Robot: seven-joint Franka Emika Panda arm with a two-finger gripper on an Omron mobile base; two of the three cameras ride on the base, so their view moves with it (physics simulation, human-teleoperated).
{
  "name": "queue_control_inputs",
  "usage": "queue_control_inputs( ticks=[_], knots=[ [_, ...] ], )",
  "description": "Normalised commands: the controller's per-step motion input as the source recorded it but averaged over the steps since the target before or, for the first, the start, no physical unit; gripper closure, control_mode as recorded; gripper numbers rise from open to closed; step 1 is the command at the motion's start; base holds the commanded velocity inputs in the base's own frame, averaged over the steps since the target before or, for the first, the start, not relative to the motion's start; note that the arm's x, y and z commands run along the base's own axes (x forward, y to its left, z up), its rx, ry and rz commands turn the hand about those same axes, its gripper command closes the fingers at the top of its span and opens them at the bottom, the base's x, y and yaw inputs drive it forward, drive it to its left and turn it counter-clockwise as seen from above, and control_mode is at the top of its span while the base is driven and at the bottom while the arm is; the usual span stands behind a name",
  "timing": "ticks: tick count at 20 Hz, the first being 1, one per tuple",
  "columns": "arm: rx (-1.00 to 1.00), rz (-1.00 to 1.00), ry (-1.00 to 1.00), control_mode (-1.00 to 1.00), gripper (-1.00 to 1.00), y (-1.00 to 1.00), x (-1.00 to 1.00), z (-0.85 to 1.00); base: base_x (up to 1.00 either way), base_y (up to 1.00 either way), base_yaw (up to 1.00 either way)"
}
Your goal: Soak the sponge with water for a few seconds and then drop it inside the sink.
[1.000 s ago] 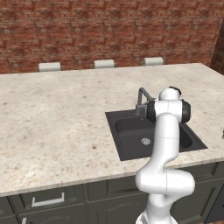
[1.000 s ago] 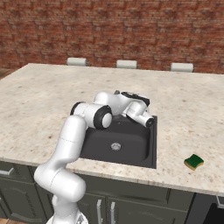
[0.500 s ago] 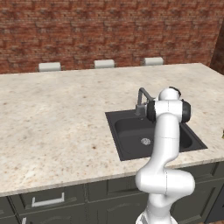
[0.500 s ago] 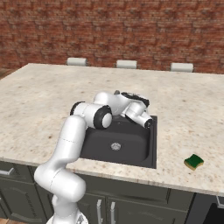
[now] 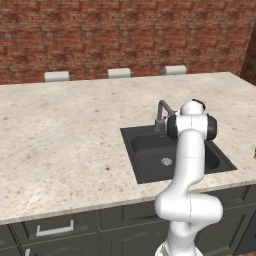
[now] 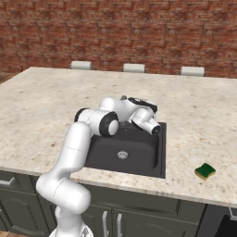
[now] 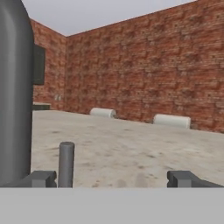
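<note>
Hovering over the one sink (image 6: 159,152), beside its single faucet (image 5: 163,111), with the claw (image 7: 113,178) spread wide and holding nothing. Resting alone on the desk (image 6: 55,97) right of the basin, well apart from the claw: one sponge (image 6: 205,171), green side up. Lined along the desk's far edge: three pale rounded pieces (image 6: 134,68).

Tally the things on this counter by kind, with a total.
Sponge: 1
Sink: 1
Faucet: 1
White objects along the counter's far edge: 3
Total: 6
</note>
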Motion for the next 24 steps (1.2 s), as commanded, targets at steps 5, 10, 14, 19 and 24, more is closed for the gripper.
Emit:
queue_control_inputs(
  ticks=[5,10,14,19,24],
  knots=[
    [0.0,-0.06,0.0,-1.0,-1.0,0.0,0.16,-0.2,0.0,0.0,0.0],
    [0.0,-0.03,-0.01,-1.0,-1.0,0.0,0.12,-0.22,0.0,0.0,0.0],
    [0.0,-0.01,-0.01,-1.0,-1.0,0.0,0.08,-0.23,0.0,0.0,0.0],
    [0.0,-0.01,-0.01,-1.0,-1.0,-0.02,0.1,-0.21,0.0,0.0,0.0],
    [0.0,0.0,-0.02,-1.0,-1.0,-0.09,0.19,-0.21,0.0,0.0,0.0]
  ],
)
